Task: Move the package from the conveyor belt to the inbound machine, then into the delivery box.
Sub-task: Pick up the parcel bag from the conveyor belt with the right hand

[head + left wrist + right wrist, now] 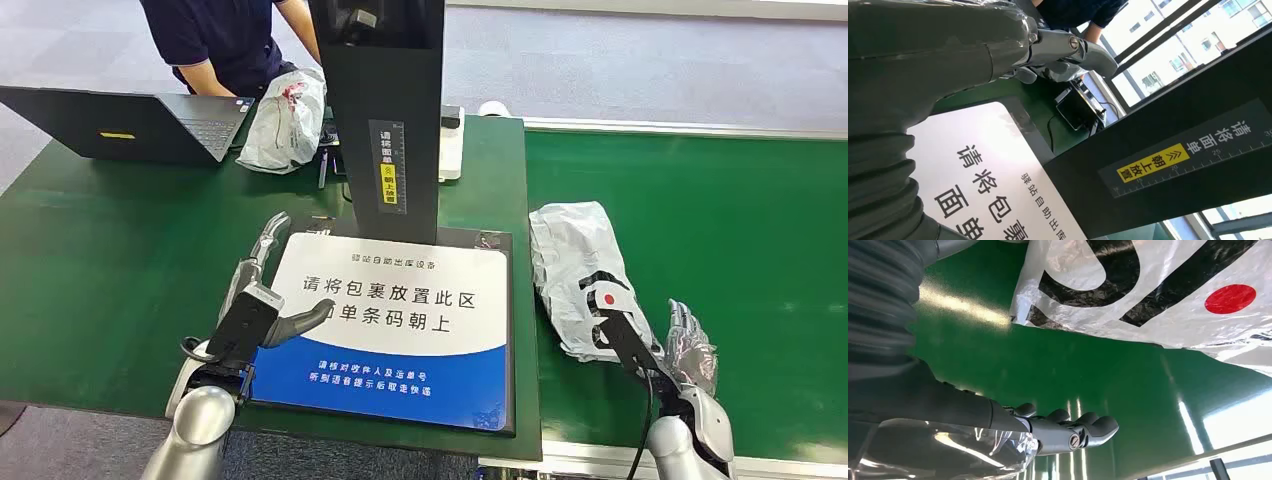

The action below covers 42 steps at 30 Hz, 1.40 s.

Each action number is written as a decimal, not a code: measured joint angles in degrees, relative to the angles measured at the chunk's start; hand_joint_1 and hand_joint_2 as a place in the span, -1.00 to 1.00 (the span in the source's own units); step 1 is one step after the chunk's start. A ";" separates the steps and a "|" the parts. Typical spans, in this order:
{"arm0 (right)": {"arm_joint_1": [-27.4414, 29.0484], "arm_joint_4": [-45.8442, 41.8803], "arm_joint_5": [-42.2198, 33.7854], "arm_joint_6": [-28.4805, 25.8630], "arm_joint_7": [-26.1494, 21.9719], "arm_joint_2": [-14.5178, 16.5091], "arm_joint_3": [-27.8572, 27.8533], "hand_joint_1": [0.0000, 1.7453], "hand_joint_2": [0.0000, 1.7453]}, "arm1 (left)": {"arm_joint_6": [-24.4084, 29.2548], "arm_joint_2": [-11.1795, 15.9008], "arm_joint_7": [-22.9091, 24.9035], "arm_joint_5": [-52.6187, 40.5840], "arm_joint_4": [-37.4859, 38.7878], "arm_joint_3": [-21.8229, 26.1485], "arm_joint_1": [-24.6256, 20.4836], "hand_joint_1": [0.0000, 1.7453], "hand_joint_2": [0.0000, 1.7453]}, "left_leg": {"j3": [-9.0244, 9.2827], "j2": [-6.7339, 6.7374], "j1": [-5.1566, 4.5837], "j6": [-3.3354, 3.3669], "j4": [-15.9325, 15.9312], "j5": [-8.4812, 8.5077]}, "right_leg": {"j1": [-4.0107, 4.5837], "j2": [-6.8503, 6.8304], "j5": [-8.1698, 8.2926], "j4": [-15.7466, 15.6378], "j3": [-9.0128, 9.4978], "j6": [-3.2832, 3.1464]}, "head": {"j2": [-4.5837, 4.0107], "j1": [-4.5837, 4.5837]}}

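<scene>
An open laptop lies on the green table; a person stands behind it.

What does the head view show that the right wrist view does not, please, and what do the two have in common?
Head view alone: the inbound machine's white and blue placement pad beneath its black post, the left hand at the pad's edge, a laptop, a second bag and a person behind the table.

Right wrist view alone: a close look at the package's black lettering and red dot.

Both: the plastic package lying on the green conveyor belt, and the right hand beside it, holding nothing.
</scene>
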 joint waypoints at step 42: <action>5.64 -14.62 -3.79 -10.73 -6.05 0.77 3.16 1.00 1.00 | 0.26 0.15 -0.52 0.00 -0.33 0.15 0.86 -1.00 1.00 | 0.00 -0.03 0.00 0.00 0.01 0.00 | 0.00 -0.02 0.00 0.00 -0.01 0.00 | 0.00 0.00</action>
